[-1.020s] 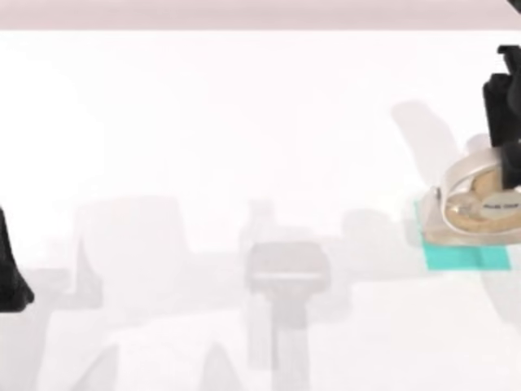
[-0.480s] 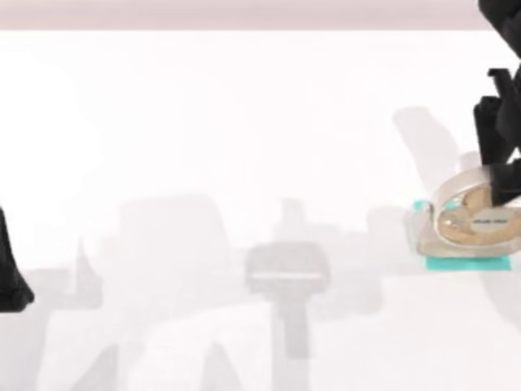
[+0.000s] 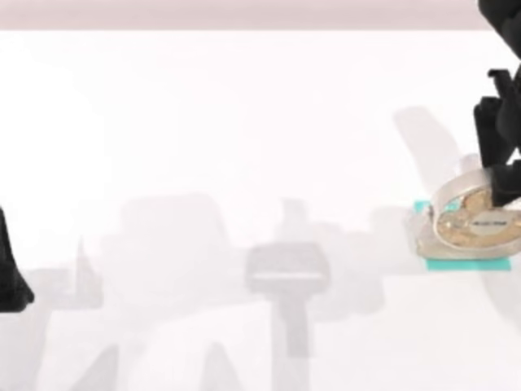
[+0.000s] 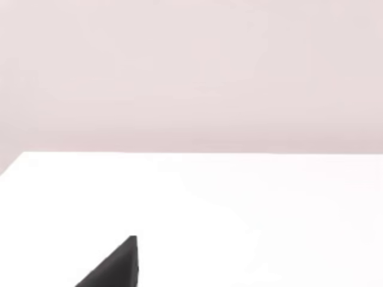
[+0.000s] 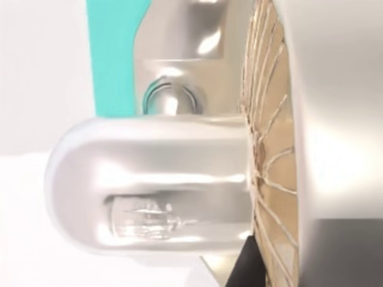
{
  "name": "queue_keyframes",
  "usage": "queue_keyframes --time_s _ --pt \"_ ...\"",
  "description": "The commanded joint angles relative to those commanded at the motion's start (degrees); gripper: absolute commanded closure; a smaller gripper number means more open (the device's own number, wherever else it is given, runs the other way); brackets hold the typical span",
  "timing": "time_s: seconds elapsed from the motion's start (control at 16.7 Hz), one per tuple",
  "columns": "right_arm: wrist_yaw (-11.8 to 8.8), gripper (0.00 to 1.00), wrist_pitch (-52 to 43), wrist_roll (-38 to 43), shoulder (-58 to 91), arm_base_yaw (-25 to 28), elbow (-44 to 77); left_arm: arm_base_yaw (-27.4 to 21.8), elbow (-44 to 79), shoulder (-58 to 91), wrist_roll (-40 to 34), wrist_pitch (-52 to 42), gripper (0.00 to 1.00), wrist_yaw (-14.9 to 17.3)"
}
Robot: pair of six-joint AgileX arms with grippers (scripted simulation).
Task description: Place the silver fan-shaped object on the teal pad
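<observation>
The silver fan-shaped object [image 3: 472, 224] lies on the teal pad [image 3: 468, 263] near the table's right edge, tan face up, and covers most of the pad. My right gripper [image 3: 496, 183] comes down from the far side, shut on the object's curved rim. In the right wrist view the rounded knob of the object [image 5: 155, 179] fills the picture. The pad [image 5: 114, 60] shows beyond it, and one dark fingertip [image 5: 245, 266] presses the tan face. My left gripper [image 3: 12, 285] is parked at the left edge, open, holding nothing; the left wrist view shows one fingertip [image 4: 116, 266] over bare table.
Faint grey shadows of the arms lie across the white table [image 3: 244, 122]. The table's far edge meets a pinkish wall [image 3: 244, 12]. The object and pad sit close to the right border of the top view.
The right gripper has carried the object a little toward the near side and lowered it onto the pad, so less teal shows. Over the last half second it has barely moved. The left arm is still.
</observation>
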Motion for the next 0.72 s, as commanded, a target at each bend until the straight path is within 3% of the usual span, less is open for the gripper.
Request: queue_keyframes --time_s 0.36,0.72 --pt "0.0 0.02 0.0 0.0 0.0 0.0 0.0 0.0 0.0 0.0 0.0 0.0 0.0 0.0" --pt "0.0 0.0 0.0 0.0 0.0 0.0 0.0 0.0 0.0 0.0 0.0 0.0 0.0 0.0"
